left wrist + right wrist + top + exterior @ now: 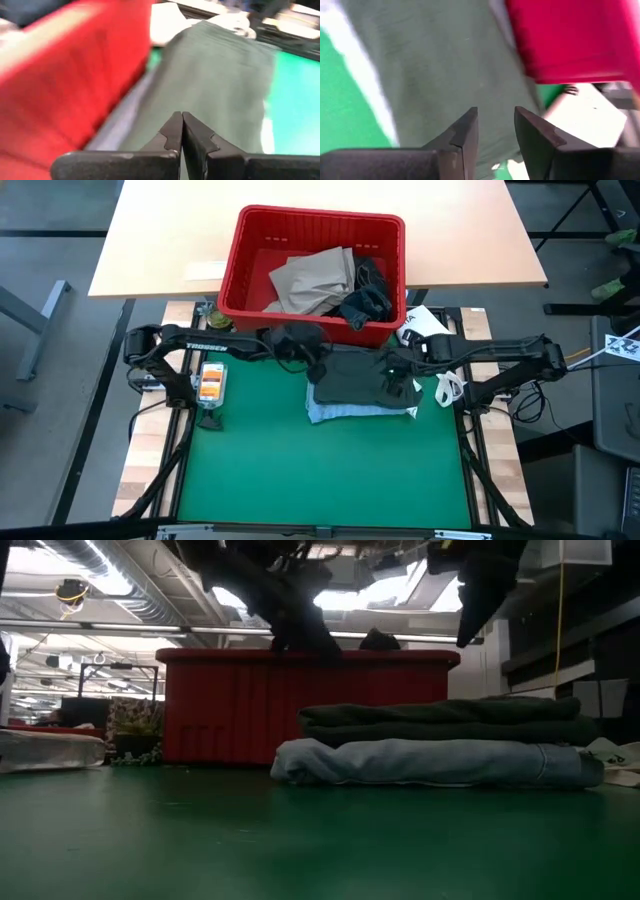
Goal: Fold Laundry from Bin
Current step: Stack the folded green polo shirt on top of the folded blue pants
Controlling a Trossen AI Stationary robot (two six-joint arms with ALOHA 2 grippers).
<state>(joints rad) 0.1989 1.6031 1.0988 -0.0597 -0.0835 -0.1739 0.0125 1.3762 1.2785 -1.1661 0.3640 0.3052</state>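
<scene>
Both grippers are still at the stack, so the step in hand is probably tidying the dark garment on top. To do it well the robot should lift clear of the stack before moving to another spot on it, so nothing drags the top fold open, then pinch a single layer of cloth rather than a bunched wad.

Going left to right: the left gripper [322,370] hangs over the stack's left far corner, just near of the bin, with its jaws pressed together and nothing between them. The bin [243,268] sits at the far edge of the green mat, hard red plastic with ribbed sides and a rolled rim. Inside it, crumpled tan trousers [312,282] lie left of a dark knotted garment [365,298], both limp and creased, so they'll sag when lifted.

Just near of the bin sits the stack: a dark green garment [352,376], matte and thick, folded flat on top of a light blue one [345,412] with a soft rounded fold edge that pokes out on the near side. The right gripper [398,388] hovers over the stack's right part, jaws parted and holding nothing. A white packet [422,323] lies on the table right of the bin.
</scene>
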